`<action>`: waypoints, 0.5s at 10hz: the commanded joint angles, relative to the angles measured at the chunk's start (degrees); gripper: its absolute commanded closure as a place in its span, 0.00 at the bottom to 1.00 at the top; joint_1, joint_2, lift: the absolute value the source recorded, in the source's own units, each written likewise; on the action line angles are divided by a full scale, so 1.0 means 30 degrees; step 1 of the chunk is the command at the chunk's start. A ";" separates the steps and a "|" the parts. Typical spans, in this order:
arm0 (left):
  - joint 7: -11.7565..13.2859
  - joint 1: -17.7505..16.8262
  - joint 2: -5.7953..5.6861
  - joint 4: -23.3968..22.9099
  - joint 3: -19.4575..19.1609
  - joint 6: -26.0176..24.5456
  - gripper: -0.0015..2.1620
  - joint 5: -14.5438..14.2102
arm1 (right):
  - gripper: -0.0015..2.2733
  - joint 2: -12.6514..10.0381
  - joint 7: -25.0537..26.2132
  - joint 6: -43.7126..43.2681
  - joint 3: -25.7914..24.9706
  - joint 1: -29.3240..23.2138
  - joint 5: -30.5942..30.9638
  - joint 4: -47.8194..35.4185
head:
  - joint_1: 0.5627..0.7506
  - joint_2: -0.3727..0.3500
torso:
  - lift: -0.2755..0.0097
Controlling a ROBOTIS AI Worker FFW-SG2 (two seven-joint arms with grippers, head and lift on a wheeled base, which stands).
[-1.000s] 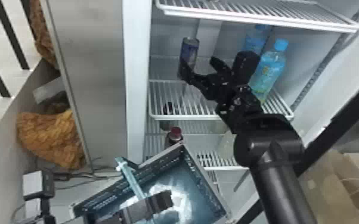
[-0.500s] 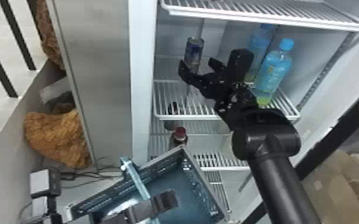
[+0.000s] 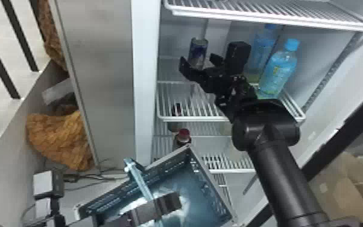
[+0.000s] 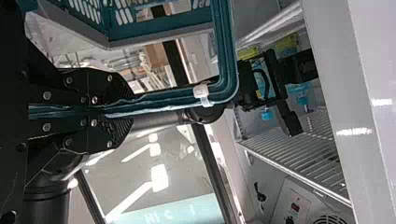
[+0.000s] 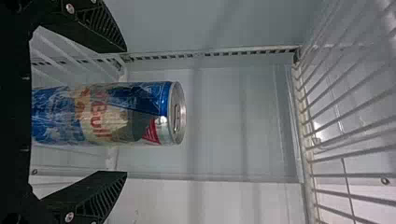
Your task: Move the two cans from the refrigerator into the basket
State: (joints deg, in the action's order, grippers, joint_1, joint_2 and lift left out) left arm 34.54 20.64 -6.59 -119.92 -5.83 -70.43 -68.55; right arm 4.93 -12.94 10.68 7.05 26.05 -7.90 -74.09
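Note:
The right gripper stands open at the middle shelf, in front of an upright blue-and-silver can. In the right wrist view, the can lies between the spread fingers of the right gripper, with space on both sides and its lid showing. Low in the head view, the left gripper is at the handle of the teal basket, which is tilted in front of the refrigerator. The left wrist view shows the left gripper shut on the teal handle.
Two blue-capped bottles stand on the same shelf, right of the can. A wire shelf lies above. A red-capped bottle stands lower, behind the basket's rim. The refrigerator's side wall rises to the left.
Relative to the can, the right gripper has shifted left, bringing the can between its finger tips in the head view. The head view has turned slightly left. The left gripper still holds the handle.

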 commanded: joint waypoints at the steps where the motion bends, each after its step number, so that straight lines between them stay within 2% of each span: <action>1: 0.0001 -0.0039 0.0000 0.0012 0.0001 0.0039 0.56 0.0000 | 0.04 -0.0004 0.0064 0.0001 0.0164 0.0413 0.0158 0.0487 | 0.67 0.29 | 0.84; 2: 0.0001 -0.0039 0.0000 0.0012 0.0001 0.0039 0.56 0.0000 | 0.06 -0.0034 0.0152 0.0001 0.0164 0.0459 0.0158 0.0628 | 0.65 0.29 | 0.84; 3: 0.0001 -0.0039 0.0000 0.0012 0.0001 0.0039 0.56 0.0000 | 0.17 -0.0034 0.0152 0.0047 0.0164 0.0506 0.0158 0.0721 | 0.65 0.30 | 0.84; 4: 0.0001 -0.0039 0.0000 0.0012 0.0001 0.0039 0.56 -0.0038 | 0.35 -0.0034 0.0152 0.0141 0.0164 0.0506 0.0158 0.0768 | 0.65 0.30 | 0.84; 5: 0.0001 -0.0039 0.0000 0.0012 0.0001 0.0039 0.56 -0.0038 | 0.45 -0.0034 0.0181 0.0141 0.0126 0.0506 0.0158 0.0815 | 0.65 0.29 | 0.84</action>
State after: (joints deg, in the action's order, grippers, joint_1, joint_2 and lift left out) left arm 34.54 20.52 -6.59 -119.88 -5.83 -70.30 -68.66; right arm 4.83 -12.37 11.09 7.47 27.57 -7.49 -71.74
